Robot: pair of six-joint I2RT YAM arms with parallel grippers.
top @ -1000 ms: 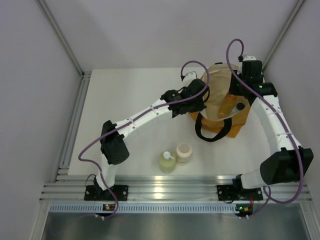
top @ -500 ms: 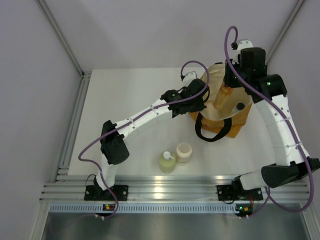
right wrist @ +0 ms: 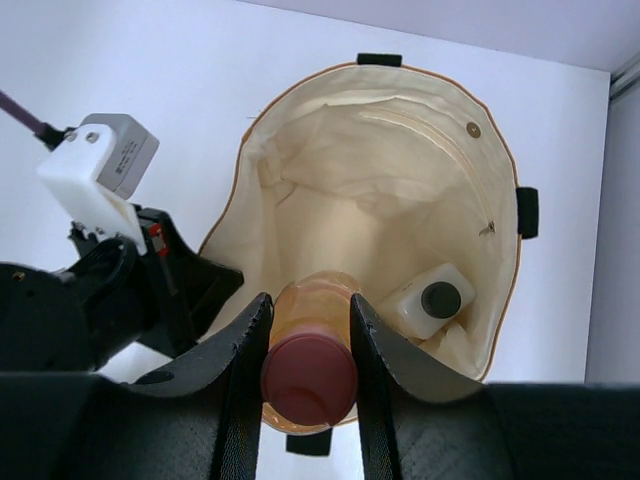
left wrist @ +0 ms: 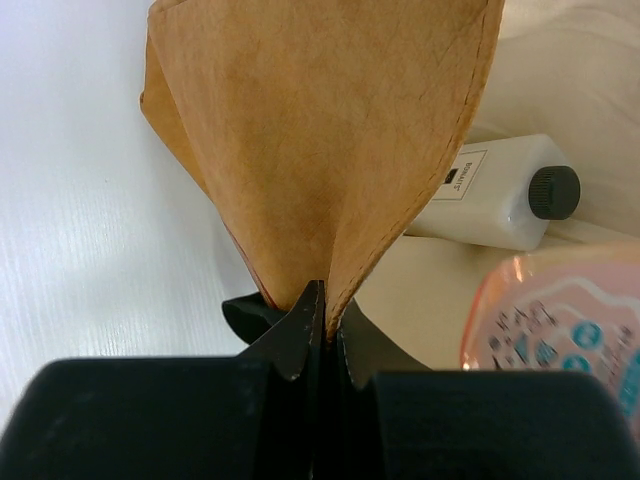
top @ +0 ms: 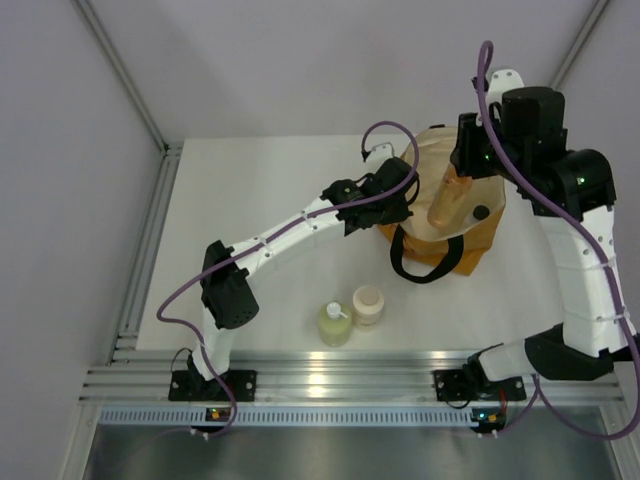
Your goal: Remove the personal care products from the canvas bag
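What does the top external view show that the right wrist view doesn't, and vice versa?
Only the top external: the yellow-green pump bottle and cream jar, standing on the table in front of the canvas bag. Only the right wrist, clearly: the black-capped bottle lying on the bag's cream lining, and the right claw shut on the orange bottle under its dark red cap. Both: the bag's open mouth, the orange bottle held over it, and the left claw at its rim.

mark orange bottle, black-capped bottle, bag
orange bottle [right wrist: 309, 375]: right wrist view, on its cap.
black-capped bottle [right wrist: 441, 299]: right wrist view, on the cap.
bag [right wrist: 360, 150]: right wrist view, on the cream lining.
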